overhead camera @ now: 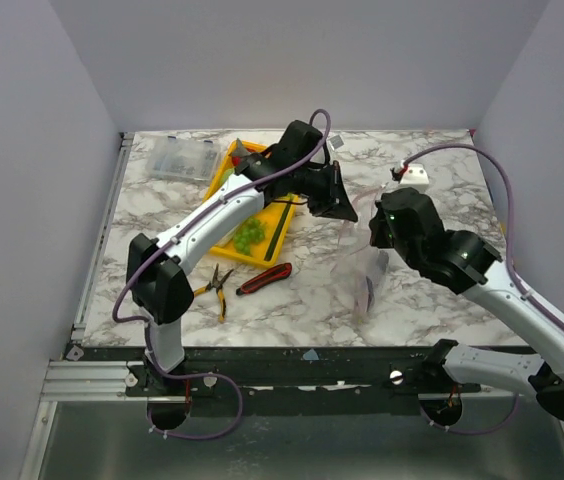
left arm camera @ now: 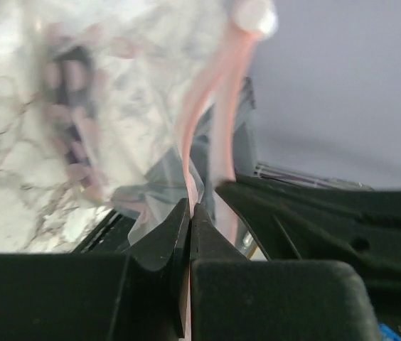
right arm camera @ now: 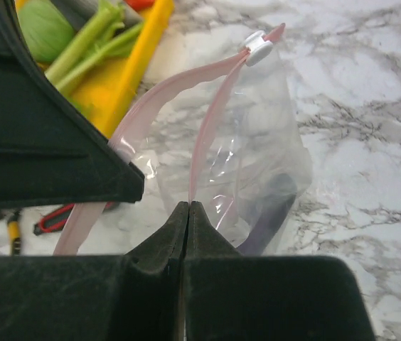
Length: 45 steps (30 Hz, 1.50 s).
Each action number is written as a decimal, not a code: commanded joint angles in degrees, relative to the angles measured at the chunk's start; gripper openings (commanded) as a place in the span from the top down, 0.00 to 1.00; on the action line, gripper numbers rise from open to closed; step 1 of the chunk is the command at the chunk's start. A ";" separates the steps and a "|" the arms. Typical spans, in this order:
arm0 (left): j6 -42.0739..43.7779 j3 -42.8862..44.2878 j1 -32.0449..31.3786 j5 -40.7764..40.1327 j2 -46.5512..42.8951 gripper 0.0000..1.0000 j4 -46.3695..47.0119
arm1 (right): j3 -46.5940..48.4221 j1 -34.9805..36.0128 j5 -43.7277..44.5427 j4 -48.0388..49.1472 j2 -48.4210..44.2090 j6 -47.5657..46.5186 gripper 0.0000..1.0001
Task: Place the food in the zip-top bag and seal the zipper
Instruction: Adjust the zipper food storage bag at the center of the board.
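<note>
Left gripper [left arm camera: 190,213]: fingers pressed together on one pink lip of the bag's mouth, held above the table.
Right gripper [right arm camera: 188,209]: fingers closed on the other pink lip, facing the left gripper.
Bag [right arm camera: 257,135]: clear and floppy, hanging between the two grippers over mid-table, its mouth pulled apart into a narrow loop.
Zipper [right arm camera: 186,77]: two pale pink strips, parted, meeting at a white slider [right arm camera: 259,47] at the far end of the mouth.
Eggplant [right arm camera: 275,206]: a dark purple shape low inside the bag.
Tray [overhead camera: 230,170]: yellow, left of the bag, partly under the left arm.
Food in the tray: grapes [overhead camera: 247,235] show from above. The right wrist view shows cabbage [right arm camera: 44,28], celery [right arm camera: 94,39] and a sliver of tomato [right arm camera: 140,3].
Only in the top view: a clear box [overhead camera: 177,158] at the far left corner and a small white object [overhead camera: 414,175] far right.
Only in the left wrist view: the inner face of the pinched strip. What is in the bag is a dark blur here.
Pliers [overhead camera: 217,285]: yellow handles, on the table near the tray's front edge.
Knife [overhead camera: 262,280]: red and black, just right of the pliers.
Table [overhead camera: 292,310]: white marble pattern with grey veins and a black front rail.
Room: plain pale grey walls on three sides.
</note>
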 commanded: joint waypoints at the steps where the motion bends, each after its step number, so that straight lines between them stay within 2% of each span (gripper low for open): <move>1: 1.52 4.20 1.01 2.02 0.97 1.00 -2.84 | -0.11 0.02 1.53 -0.89 0.93 0.00 1.00; 4: -0.43 10.97 0.45 5.08 0.85 1.00 -2.89 | 5.11 0.04 1.74 -1.12 0.89 -1.72 1.00; 6: -1.20 12.45 0.10 6.31 0.10 1.00 -2.67 | 8.50 0.01 1.34 -1.90 1.43 -2.34 1.00; 9: -0.96 8.69 0.07 6.07 -2.55 1.00 -0.67 | 8.59 -0.03 1.08 -1.32 0.54 -1.44 1.00; 11: -0.48 4.28 0.81 3.49 -3.54 1.00 -0.46 | 4.54 -0.03 2.92 0.78 -1.14 -0.25 1.00; 13: -0.94 1.61 1.88 4.40 -2.82 1.00 -0.62 | 0.79 -0.03 4.49 1.87 -1.96 1.64 1.00; 19: 1.88 3.33 2.03 1.50 -2.98 1.00 -3.68 | 1.33 0.01 6.02 -3.34 0.67 10.90 0.99; 21: 2.38 3.88 2.04 0.39 -3.05 1.00 -4.52 | 2.03 0.02 3.90 -3.41 1.68 11.67 0.92; 27: 2.00 1.62 2.06 -0.06 -4.37 1.00 -3.35 | 3.35 -0.02 1.49 -3.38 4.48 14.24 0.60; 31: 1.47 -0.15 2.06 -0.11 -5.59 1.00 -2.12 | 3.06 -0.03 0.90 -1.83 5.10 14.44 0.52; 33: 1.33 0.00 2.03 0.20 -5.73 1.00 -2.03 | 2.91 0.01 1.44 -1.18 5.66 14.30 0.43; 35: 1.23 0.49 1.89 0.20 -5.64 1.00 -2.03 | 3.22 -0.03 1.79 -0.47 6.44 13.60 0.39; 36: 1.21 0.83 1.88 0.18 -5.53 1.00 -2.05 | 3.83 -0.03 2.40 -0.80 6.98 13.02 0.41; 38: 1.02 1.46 1.87 0.08 -5.27 1.00 -2.29 | 5.32 -0.03 4.74 -1.86 7.59 11.68 0.53; 39: 0.98 1.89 1.87 0.01 -5.05 1.00 -2.30 | 6.11 -0.03 6.62 -2.63 7.74 10.88 0.61; 42: 0.61 3.49 1.80 0.64 -3.79 1.00 -1.93 | 7.42 -0.11 12.46 -4.27 7.06 8.65 0.97; 45: 0.74 6.43 1.69 1.45 -1.40 1.00 -1.84 | 7.99 -0.55 18.23 -4.78 5.07 5.78 0.99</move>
